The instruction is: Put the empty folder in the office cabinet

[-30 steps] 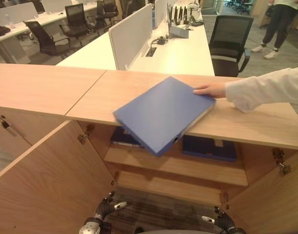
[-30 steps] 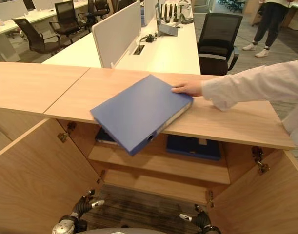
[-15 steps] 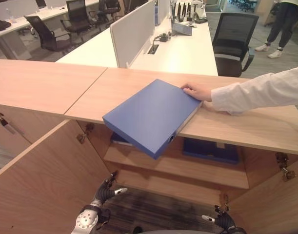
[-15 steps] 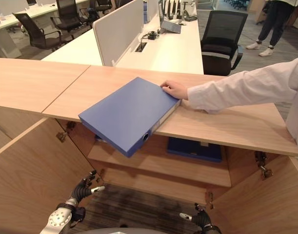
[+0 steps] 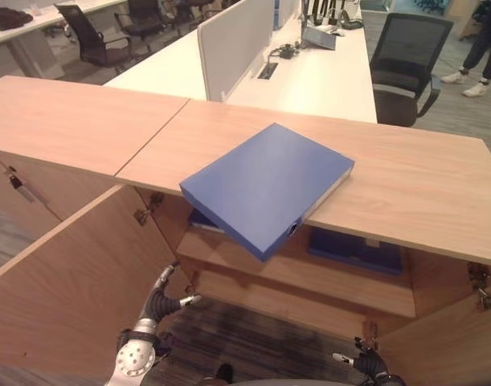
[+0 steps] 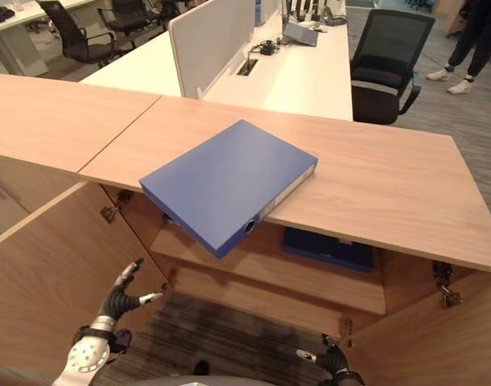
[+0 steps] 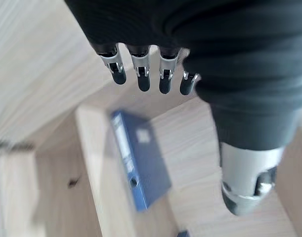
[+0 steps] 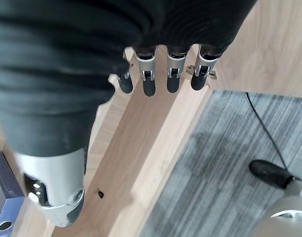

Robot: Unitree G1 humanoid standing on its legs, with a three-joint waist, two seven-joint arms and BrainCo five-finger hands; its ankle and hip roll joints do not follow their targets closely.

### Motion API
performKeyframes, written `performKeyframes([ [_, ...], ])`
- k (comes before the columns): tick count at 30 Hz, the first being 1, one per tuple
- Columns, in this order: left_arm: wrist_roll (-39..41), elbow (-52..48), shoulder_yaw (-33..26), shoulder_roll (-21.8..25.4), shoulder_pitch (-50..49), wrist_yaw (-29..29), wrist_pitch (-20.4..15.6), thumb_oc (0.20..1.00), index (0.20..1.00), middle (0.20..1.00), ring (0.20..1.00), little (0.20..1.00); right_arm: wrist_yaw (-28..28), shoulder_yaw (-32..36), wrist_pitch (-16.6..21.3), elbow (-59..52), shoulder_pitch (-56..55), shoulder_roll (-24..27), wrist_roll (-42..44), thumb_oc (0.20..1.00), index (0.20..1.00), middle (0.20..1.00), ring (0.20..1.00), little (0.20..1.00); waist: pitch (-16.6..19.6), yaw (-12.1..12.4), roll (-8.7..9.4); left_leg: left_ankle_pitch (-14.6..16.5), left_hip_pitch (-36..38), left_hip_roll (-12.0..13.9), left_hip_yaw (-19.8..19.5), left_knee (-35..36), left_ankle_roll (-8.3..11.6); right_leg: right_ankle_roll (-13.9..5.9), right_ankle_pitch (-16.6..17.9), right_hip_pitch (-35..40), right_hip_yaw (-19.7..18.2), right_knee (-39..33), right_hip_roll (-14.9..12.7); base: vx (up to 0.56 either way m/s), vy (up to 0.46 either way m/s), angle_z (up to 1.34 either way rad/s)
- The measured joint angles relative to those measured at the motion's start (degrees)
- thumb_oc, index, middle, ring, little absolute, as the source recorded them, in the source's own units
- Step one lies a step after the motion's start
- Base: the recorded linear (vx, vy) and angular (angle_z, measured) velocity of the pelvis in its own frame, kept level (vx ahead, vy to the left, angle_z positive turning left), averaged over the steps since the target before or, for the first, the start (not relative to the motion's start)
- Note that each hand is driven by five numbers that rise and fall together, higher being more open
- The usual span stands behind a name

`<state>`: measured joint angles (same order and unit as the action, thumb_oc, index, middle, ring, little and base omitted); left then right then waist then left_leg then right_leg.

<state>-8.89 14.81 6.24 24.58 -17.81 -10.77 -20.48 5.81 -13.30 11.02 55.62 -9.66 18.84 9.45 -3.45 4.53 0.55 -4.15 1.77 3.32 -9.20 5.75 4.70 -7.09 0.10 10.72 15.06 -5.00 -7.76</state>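
A blue folder (image 5: 265, 185) lies flat on the wooden cabinet top (image 5: 406, 185), one corner jutting out over the front edge above the open cabinet. No hand touches it. My left hand (image 5: 161, 301) is low at the lower left, in front of the open compartment, fingers straight and spread, holding nothing. My right hand (image 5: 362, 366) sits at the bottom edge, lower right, also open. In the left wrist view straight fingers (image 7: 141, 74) point toward a blue folder (image 7: 138, 168) with a ring hole in its spine. The right wrist view has straight fingers (image 8: 173, 74) over wood and grey carpet.
Both cabinet doors stand open, left (image 5: 68, 281) and right (image 5: 462, 338). Inside, a shelf (image 5: 309, 277) carries other blue folders (image 5: 353, 249). Behind the cabinet are white desks (image 5: 309, 80), a partition and black chairs (image 5: 406, 72). A person (image 5: 482, 48) stands far back right.
The person's hand and sleeve have withdrawn from the folder, which now rests alone after being pushed toward the front edge. My left hand has risen a little. The camera has shifted.
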Motion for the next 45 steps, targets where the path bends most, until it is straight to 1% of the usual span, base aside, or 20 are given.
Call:
performKeyframes([
  [3, -5.29, -5.34, -3.66, 0.92, -3.82, -2.99, -0.6, 1.0, 1.0, 1.0, 1.0, 1.0, 0.83, 0.24, 0.16, 0.14, -0.75, -0.06, -1.19, 1.0, 1.0, 1.0, 1.0, 1.0, -0.1, 1.09, 0.45, 0.32, 0.16, 0.0, -0.46, 0.0, 0.17, 0.02, -0.17, 0.38, 0.39, 0.0, 0.09, 0.02, -0.031, 0.07],
  [5, -7.23, -6.19, -4.36, 1.33, -4.67, -4.87, -0.8, 1.0, 1.0, 1.0, 1.0, 1.0, 1.08, 0.22, 0.16, 0.15, -0.84, -0.15, -1.74, 1.0, 1.0, 1.0, 1.0, 1.0, -0.1, 1.93, 0.44, 0.31, 0.12, 0.01, -0.67, 0.0, 0.23, 0.07, -0.21, 0.47, 0.53, 0.0, 0.15, 0.02, -0.03, 0.08],
  [6, -9.93, -7.17, -4.56, 2.35, -5.14, -6.64, -0.9, 1.0, 1.0, 1.0, 1.0, 1.0, 1.16, 0.23, 0.19, 0.62, -1.11, -0.45, -1.76, 1.0, 1.0, 1.0, 1.0, 1.0, -0.08, 2.54, 0.49, 0.31, 0.08, 0.03, -0.89, 0.0, 0.24, 0.12, -0.25, 0.58, 0.7, 0.0, 0.24, 0.02, -0.029, 0.07],
  [13, -19.29, -8.97, -9.51, 3.01, -4.63, -15.84, -1.33, 1.0, 1.0, 1.0, 1.0, 1.0, 1.7, 0.03, 0.13, 1.24, -0.91, -1.92, -1.71, 1.0, 1.0, 1.0, 1.0, 1.0, 0.23, 3.55, 0.96, 0.19, -0.06, 0.06, -1.49, 0.0, 0.38, 0.11, -0.29, 0.77, 1.19, 0.0, 0.4, 0.01, -0.023, 0.04],
  [17, -23.46, -11.31, -10.86, 3.9, -4.14, -19.99, -0.99, 1.0, 1.0, 1.0, 1.0, 1.0, 1.83, -0.15, 0.07, 1.21, -0.68, -2.12, -1.67, 1.0, 1.0, 1.0, 1.0, 1.0, 0.59, 3.78, 1.11, 0.18, -0.12, 0.06, -1.66, 0.0, 0.4, 0.19, -0.35, 0.77, 1.31, 0.0, 0.42, 0.0, -0.005, 0.01],
  [19, -26.55, -11.53, -10.95, 6.26, -2.71, -22.46, -0.13, 1.0, 1.0, 1.0, 1.0, 1.0, 1.96, -0.18, 0.08, 1.19, -0.53, -2.16, -1.65, 1.0, 1.0, 1.0, 1.0, 1.0, 0.92, 3.84, 1.12, 0.18, -0.11, 0.07, -1.73, 0.0, 0.4, 0.24, -0.38, 0.82, 1.36, 0.01, 0.45, 0.0, 0.0, 0.0],
  [20, -26.89, -11.66, -10.97, 6.52, -2.28, -22.88, 0.09, 1.0, 1.0, 1.0, 1.0, 1.0, 2.01, -0.19, 0.08, 1.19, -0.38, -2.17, -1.64, 1.0, 1.0, 1.0, 1.0, 1.0, 0.95, 3.78, 1.05, 0.18, -0.11, 0.06, -1.72, 0.0, 0.4, 0.24, -0.38, 0.82, 1.35, 0.01, 0.43, 0.0, 0.0, 0.0],
  [23, -31.19, -14.42, -10.57, 10.62, -0.27, -24.17, 0.33, 1.0, 1.0, 1.0, 1.0, 1.0, 2.1, -0.22, 0.09, 1.33, -0.27, -2.55, -1.61, 1.0, 1.0, 1.0, 1.0, 1.0, 1.04, 3.58, 1.18, 0.15, -0.25, 0.11, -1.76, 0.0, 0.46, 0.34, -0.44, 0.64, 1.34, 0.01, 0.46, 0.0, 0.0, 0.0],
  [24, -32.88, -16.19, -10.54, 13.68, 1.59, -24.54, 0.33, 1.0, 1.0, 1.0, 1.0, 1.0, 2.1, -0.23, 0.08, 1.41, -0.43, -2.7, -1.6, 1.0, 1.0, 1.0, 1.0, 1.0, 1.05, 3.54, 1.12, 0.13, -0.4, 0.12, -1.72, 0.0, 0.49, 0.36, -0.45, 0.46, 1.26, 0.02, 0.47, 0.0, 0.0, 0.0],
  [25, -33.55, -17.42, -10.66, 15.45, 2.55, -24.85, 0.19, 1.0, 1.0, 1.0, 1.0, 1.0, 2.09, -0.22, 0.08, 1.4, -0.23, -2.78, -1.6, 1.0, 1.0, 1.0, 1.0, 1.0, 1.07, 3.49, 1.04, 0.12, -0.43, 0.12, -1.7, 0.0, 0.5, 0.34, -0.43, 0.45, 1.24, 0.02, 0.47, 0.0, 0.0, 0.0],
  [27, -34.87, -18.49, -10.65, 16.76, 4.08, -25.65, 0.12, 1.0, 1.0, 1.0, 1.0, 1.0, 2.02, -0.28, 0.1, 1.44, -0.22, -2.97, -1.58, 1.0, 1.0, 1.0, 1.0, 1.0, 1.19, 2.41, 0.9, 0.12, -0.39, 0.1, -1.56, 0.0, 0.5, 0.33, -0.4, 0.42, 1.16, 0.02, 0.39, 0.0, 0.0, 0.0],
  [30, -37.57, -22.81, -10.25, 22.83, 9.59, -26.42, -0.29, 1.0, 1.0, 1.0, 1.0, 1.0, 1.96, -0.26, 0.16, 3.09, -0.01, -3.2, -1.47, 1.0, 1.0, 1.0, 1.0, 1.0, 1.43, 0.95, 0.78, 0.06, -0.3, 0.17, -1.1, 0.0, 0.61, 0.32, -0.4, 0.3, 0.8, 0.02, 0.39, 0.02, -0.002, -0.08],
  [31, -37.82, -22.87, -9.21, 24.05, 11.3, -26.47, -0.42, 1.0, 1.0, 1.0, 1.0, 1.0, 1.88, -0.38, 0.22, 3.13, -0.09, -3.22, -1.17, 1.0, 1.0, 1.0, 1.0, 1.0, 1.48, 0.27, 0.47, 0.05, 0.07, 0.19, -0.72, 0.0, 0.6, 0.32, -0.39, 0.19, 0.38, 0.01, 0.36, 0.03, 0.001, -0.19],
  [32, -37.91, -23.07, -7.61, 26.29, 13.07, -26.52, -0.62, 1.0, 1.0, 1.0, 1.0, 1.0, 1.81, -0.19, 0.24, 3.15, -0.06, -3.3, -0.23, 1.0, 1.0, 1.0, 1.0, 1.0, 1.6, 0.35, 0.57, -0.05, 0.17, 0.29, -0.41, 0.0, 0.51, 0.25, -0.36, 0.3, -0.03, 0.02, 0.43, 0.02, 0.003, -0.19],
  [33, -37.93, -23.43, -6.53, 26.59, 13.76, -26.66, -0.62, 1.0, 1.0, 1.0, 1.0, 1.0, 1.82, -0.15, 0.25, 3.14, -0.01, -3.28, 0.56, 1.0, 1.0, 1.0, 1.0, 1.0, 1.68, -0.14, 0.15, 0.35, 0.21, 0.31, -0.23, 0.0, 0.84, 0.25, -0.37, 0.21, -0.21, 0.01, 0.4, 0.03, 0.004, -0.14],
  [34, -39.41, -23.86, -5.4, 27.68, 13.81, -26.69, -1.04, 1.0, 1.0, 1.0, 1.0, 1.0, 1.78, -0.21, 0.36, 3.34, 0.3, -3.45, 0.73, 1.0, 1.0, 1.0, 1.0, 1.0, 1.82, -1.01, 0.01, 0.16, 0.61, 0.4, 0.1, -0.01, 0.61, 0.25, -0.37, 0.11, -0.33, 0.02, 0.42, 0.02, 0.004, -0.13],
  [36, -39.85, -24.1, -4.38, 27.97, 14.35, -26.69, -1.75, 1.0, 1.0, 1.0, 1.0, 1.0, 1.79, -0.19, 0.46, 3.5, 0.27, -3.48, 0.78, 1.0, 1.0, 1.0, 1.0, 1.0, 1.99, -1.69, -0.2, 0.11, 0.67, 0.61, 0.69, -0.01, 0.55, 0.26, -0.36, -0.24, -0.85, 0.02, 0.51, 0.03, 0.005, -0.14],
  [38, -39.84, -24.02, -3.62, 28.44, 15.21, -26.6, -2.06, 1.0, 1.0, 1.0, 1.0, 1.0, 1.85, 0.11, 0.69, 3.65, 0.26, -3.69, 1.24, 1.0, 1.0, 1.0, 1.0, 1.0, 2.11, -1.63, -0.18, 0.11, 0.71, 0.84, 1.43, -0.01, 0.57, 0.22, -0.33, -0.61, -1.74, 0.02, 0.63, 0.03, 0.005, -0.19],
  [41, -39.83, -23.81, -3.5, 29.01, 15.26, -26.13, -2.27, 1.0, 1.0, 1.0, 1.0, 1.0, 1.99, 0.43, 1.04, 4.56, 0.97, -4.08, 3.01, 1.0, 1.0, 1.0, 1.0, 1.0, 2.2, -2.66, -0.11, 0.15, 0.97, 1.04, 1.96, -0.01, 0.63, 0.14, -0.26, -0.66, -2.14, 0.02, 0.72, 0.03, 0.004, -0.11],
  [45, -39.8, -23.76, -3.3, 29.1, 15.26, -25.75, -2.47, 1.0, 1.0, 1.0, 1.0, 1.0, 2.03, 2.4, 1.05, 5.83, 0.75, -4.41, 5.17, 1.0, 1.0, 1.0, 1.0, 1.0, 2.2, -2.52, -0.2, 0.2, 1.09, 1.07, 2.33, 0.0, 0.68, 0.18, -0.13, -0.69, -2.57, 0.02, 0.72, 0.02, 0.01, -0.04],
])
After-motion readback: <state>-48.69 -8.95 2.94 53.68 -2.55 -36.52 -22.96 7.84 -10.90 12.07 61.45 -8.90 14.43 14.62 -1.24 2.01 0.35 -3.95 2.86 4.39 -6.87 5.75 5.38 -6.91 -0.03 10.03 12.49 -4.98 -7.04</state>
